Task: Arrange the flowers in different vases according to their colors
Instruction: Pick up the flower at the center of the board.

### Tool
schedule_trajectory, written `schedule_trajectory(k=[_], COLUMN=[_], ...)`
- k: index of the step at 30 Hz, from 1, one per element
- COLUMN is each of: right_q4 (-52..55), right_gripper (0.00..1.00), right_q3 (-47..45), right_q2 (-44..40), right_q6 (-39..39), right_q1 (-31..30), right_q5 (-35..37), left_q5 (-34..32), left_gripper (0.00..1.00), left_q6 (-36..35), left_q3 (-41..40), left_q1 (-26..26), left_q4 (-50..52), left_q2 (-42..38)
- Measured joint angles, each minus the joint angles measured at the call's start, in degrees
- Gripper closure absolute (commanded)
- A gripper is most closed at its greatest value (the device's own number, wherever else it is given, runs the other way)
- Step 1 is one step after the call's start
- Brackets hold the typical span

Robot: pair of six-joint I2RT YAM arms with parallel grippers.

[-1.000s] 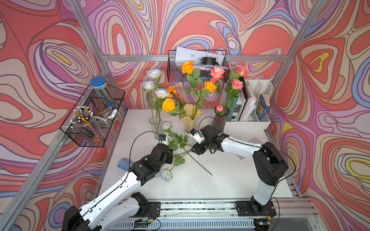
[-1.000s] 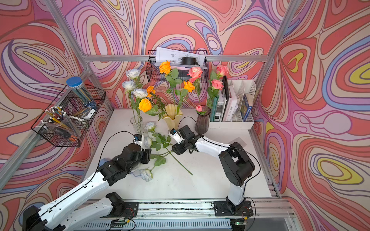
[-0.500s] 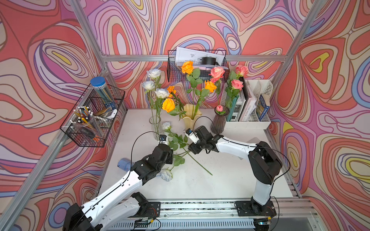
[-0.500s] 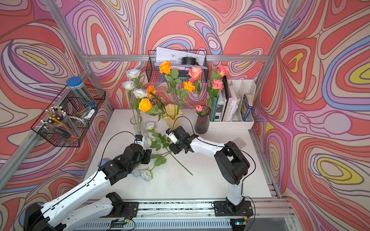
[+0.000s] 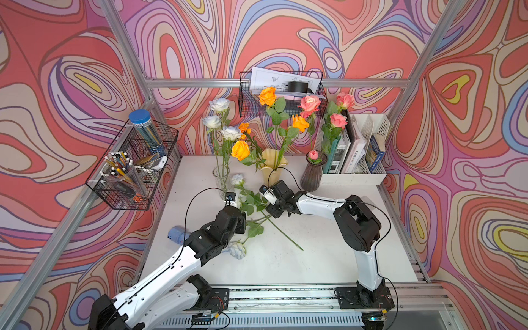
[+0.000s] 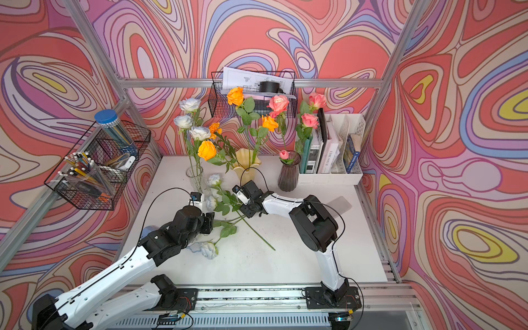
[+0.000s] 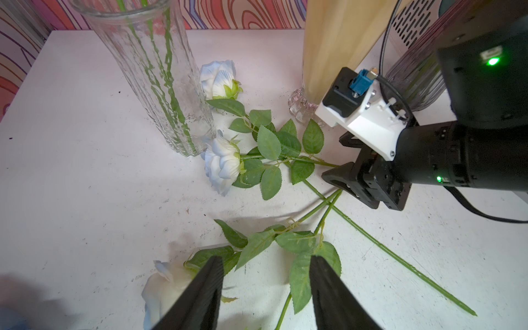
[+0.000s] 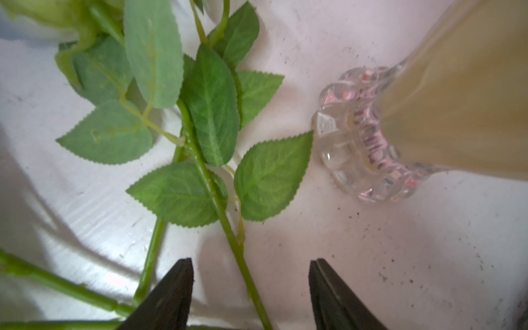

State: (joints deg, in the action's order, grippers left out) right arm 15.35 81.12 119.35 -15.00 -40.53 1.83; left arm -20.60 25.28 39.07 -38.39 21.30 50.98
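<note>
Right wrist view: the right end effector (image 8: 251, 261) is hanging low over the tabletop (image 8: 371, 257), fingers spread wide and straddling a green stem (image 8: 225, 223) without pinching it, just beside the clear foot of the yellow vase (image 8: 457, 100). In the left wrist view, the left end effector (image 7: 265, 258) is hovering, likewise spread and empty, over the leaves of the front white rose (image 7: 163, 285). In a top view, the long-stemmed white rose (image 5: 237, 179) is lying flat with its bloom pointing back toward the clear vase (image 5: 221, 178) and its stem running diagonally to the front right. The front white rose is pointing its bloom forward, with its stem crossing that diagonal.
</note>
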Motion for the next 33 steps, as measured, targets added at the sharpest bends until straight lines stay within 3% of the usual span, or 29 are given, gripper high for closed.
schedule_trajectory(k=[12,14,20,33], right_q4=[-0.8,-0.9,-1.6,-5.4], right_gripper=[0.37,0.41,0.66,0.83], right_q3=[3.1,3.2,3.2,2.1], right_q2=[3.8,3.9,4.3,4.3], right_q6=[-1.5,-1.6,-1.9,-1.9], right_q1=[1.0,1.2,1.2,1.2], right_q5=[-0.4,-0.6,-1.4,-3.6], left_q5=[-0.7,-0.7,-1.0,-1.7], left_gripper=[0.45,0.45,0.45,0.45], left_q6=[-0.9,-1.1,-1.3,-1.3], left_q3=[0.0,0.0,0.0,-0.2], left_q1=[0.0,0.0,0.0,0.0], left_q4=[0.0,0.0,0.0,0.2], left_q2=[-0.3,-0.3,-0.3,-1.4])
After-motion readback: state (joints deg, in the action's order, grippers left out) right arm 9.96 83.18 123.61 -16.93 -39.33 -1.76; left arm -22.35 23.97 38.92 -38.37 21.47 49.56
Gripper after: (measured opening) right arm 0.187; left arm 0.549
